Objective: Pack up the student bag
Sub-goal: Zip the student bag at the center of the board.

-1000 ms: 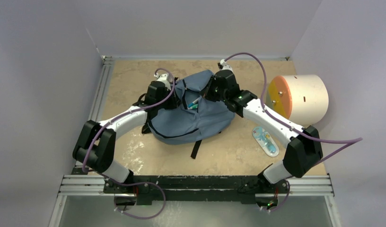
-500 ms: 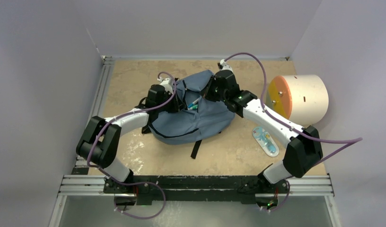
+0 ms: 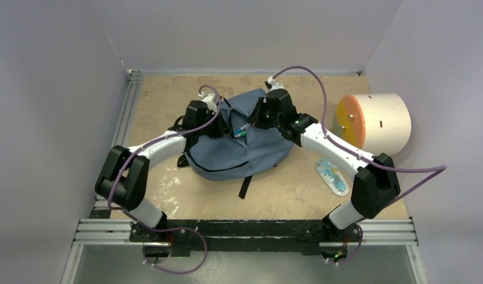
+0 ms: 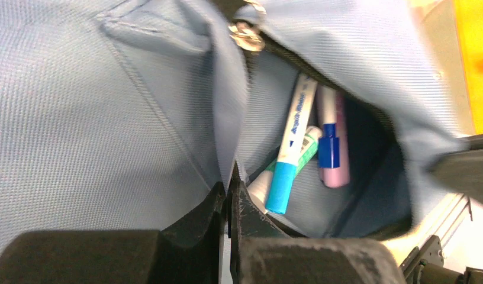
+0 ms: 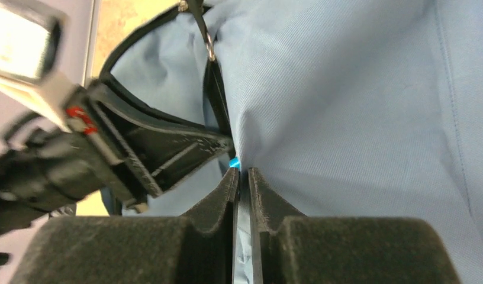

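Observation:
The grey-blue student bag (image 3: 239, 152) lies mid-table with its top pocket held open between the two arms. My left gripper (image 3: 223, 126) (image 4: 230, 188) is shut on the pocket's left fabric edge. Inside the pocket (image 4: 369, 177) lie a white marker with a light-blue cap (image 4: 289, 157), a lilac marker with a dark-blue cap (image 4: 332, 151) and a green-and-white pen (image 4: 311, 141). My right gripper (image 3: 257, 118) (image 5: 242, 173) pinches the opposite fabric edge (image 5: 345, 118), with a thin fold between its almost closed jaws. The left gripper's black body (image 5: 162, 148) shows in the right wrist view.
A white cylinder with an orange face (image 3: 378, 121) lies on its side at the right wall. A small clear packet with blue contents (image 3: 332, 176) rests on the table right of the bag. A black strap (image 3: 246, 186) trails from the bag toward me. A metal zipper pull (image 4: 246, 34) hangs at the pocket's top.
My left gripper has closed onto the pocket's fabric edge after shifting slightly toward the bag. The right arm has moved only slightly.

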